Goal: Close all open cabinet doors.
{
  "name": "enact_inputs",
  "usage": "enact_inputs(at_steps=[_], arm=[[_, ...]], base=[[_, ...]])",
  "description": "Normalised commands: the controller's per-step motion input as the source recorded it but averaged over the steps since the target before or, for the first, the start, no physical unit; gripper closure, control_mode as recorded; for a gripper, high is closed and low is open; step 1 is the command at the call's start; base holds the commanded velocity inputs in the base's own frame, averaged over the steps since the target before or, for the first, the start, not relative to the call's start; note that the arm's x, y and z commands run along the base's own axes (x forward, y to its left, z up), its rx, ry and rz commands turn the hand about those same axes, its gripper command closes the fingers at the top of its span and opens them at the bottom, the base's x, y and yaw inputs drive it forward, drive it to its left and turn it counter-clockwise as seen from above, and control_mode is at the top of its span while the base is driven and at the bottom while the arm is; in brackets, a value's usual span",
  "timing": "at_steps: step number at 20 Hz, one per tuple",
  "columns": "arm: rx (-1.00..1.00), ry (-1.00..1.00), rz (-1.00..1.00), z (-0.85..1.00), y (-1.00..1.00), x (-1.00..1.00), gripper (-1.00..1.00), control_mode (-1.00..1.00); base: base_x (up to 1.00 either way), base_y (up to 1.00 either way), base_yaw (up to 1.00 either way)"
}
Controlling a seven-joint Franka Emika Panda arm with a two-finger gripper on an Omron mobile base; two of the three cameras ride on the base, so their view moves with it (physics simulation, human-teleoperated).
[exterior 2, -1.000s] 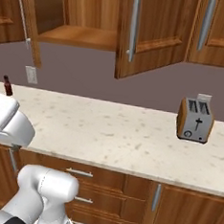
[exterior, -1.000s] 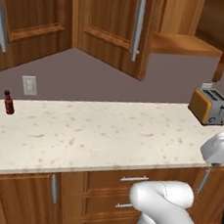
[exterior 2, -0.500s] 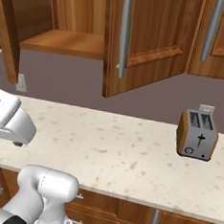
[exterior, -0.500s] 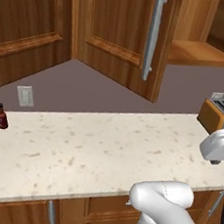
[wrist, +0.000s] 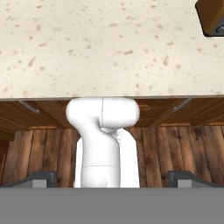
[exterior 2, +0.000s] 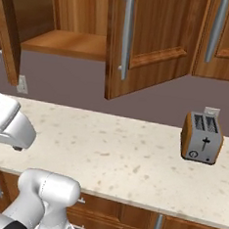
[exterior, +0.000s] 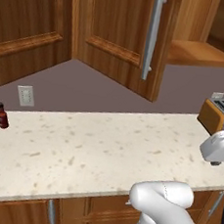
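One cabinet door (exterior: 124, 34) hangs swung out over the back edge of the counter (exterior: 94, 151), its silver bar handle (exterior: 152, 35) on the free edge, the bare shelf (exterior: 202, 54) exposed beside it. The gripper (wrist: 112, 179) points down at the counter's front edge, jaws spread wide and holding nothing. To close the door well, I'd lift the hand behind the handle edge and push flat on the panel, well clear of the toaster (exterior 2: 201, 137).

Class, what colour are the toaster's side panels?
Orange-brown, with a silver-grey body; the toaster shows best in the right base view.
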Motion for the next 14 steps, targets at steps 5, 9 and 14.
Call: enact_inputs(at_steps=[5, 9, 14], arm=[[0.00, 0.00, 0.00, 0.00, 0.00, 0.00, -1.00, 1.00], [0.00, 0.00, 0.00, 0.00, 0.00, 0.00, -1.00, 1.00], [0.00, 0.00, 0.00, 0.00, 0.00, 0.00, -1.00, -1.00]], base=[[0.00, -0.18, -0.11], [0.00, -0.07, -0.11], [0.00, 0.00, -0.01]])
